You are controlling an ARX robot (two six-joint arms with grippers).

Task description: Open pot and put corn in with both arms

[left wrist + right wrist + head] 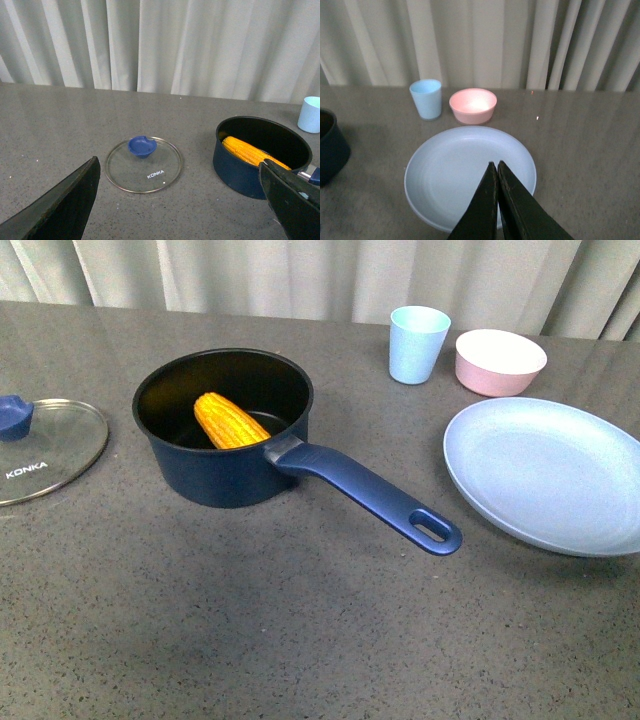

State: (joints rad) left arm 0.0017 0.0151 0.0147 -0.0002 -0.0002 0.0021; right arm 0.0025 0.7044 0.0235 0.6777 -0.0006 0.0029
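Pale pleated curtains [300,275] back a speckled grey countertop [300,630]. At centre-left of the front view, the corn [228,422] is seen inside the uncovered pot [225,475]; the lid [45,450] lies at the left edge. The left gripper [185,200] is spread wide, the right gripper [497,172] pressed together.

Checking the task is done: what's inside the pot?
The corn lies inside the pot, leaning against its wall. The near wall hides part of the pot's floor.
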